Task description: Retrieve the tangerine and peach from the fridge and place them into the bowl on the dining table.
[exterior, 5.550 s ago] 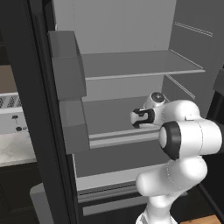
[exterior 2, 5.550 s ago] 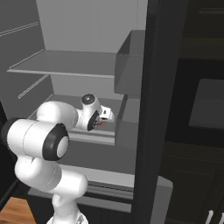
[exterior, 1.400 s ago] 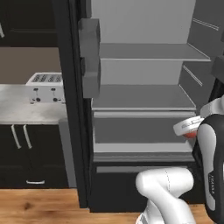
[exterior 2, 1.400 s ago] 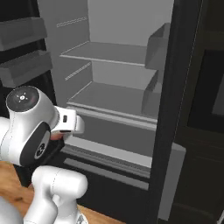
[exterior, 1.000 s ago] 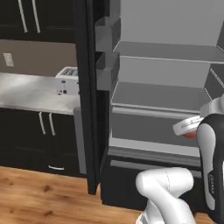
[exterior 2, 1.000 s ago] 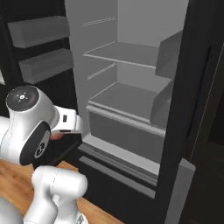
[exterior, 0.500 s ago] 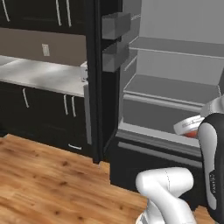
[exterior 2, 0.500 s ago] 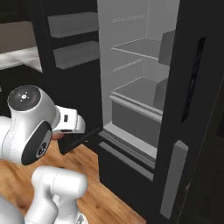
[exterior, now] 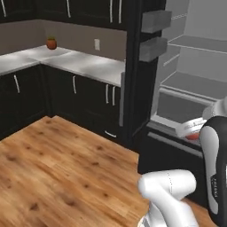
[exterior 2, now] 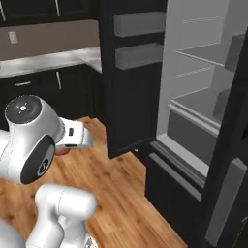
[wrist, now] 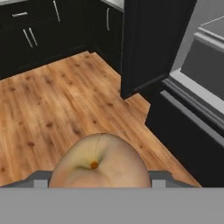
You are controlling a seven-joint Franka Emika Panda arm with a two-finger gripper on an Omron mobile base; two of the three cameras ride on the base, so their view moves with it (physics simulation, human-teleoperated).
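A pinkish-tan peach fills the bottom of the hand view, with my gripper shut on it and a dark fingertip at each side. In the left base view the peach peeks out red under the white hand, and the gripper is close to my body. It shows again in the right base view as the peach beneath the gripper. The black fridge stands open at the right, its grey shelves bare. The tangerine, the bowl and the dining table are out of view.
The open fridge door with two grey bins stands between me and the wall counter over dark cabinets. A small red-orange pot sits on that counter. Wooden floor spreads out to the left.
The base has turned away from the fridge, so the fridge slid right in the views and the floor and wall counters came in. The peach stays in the gripper.
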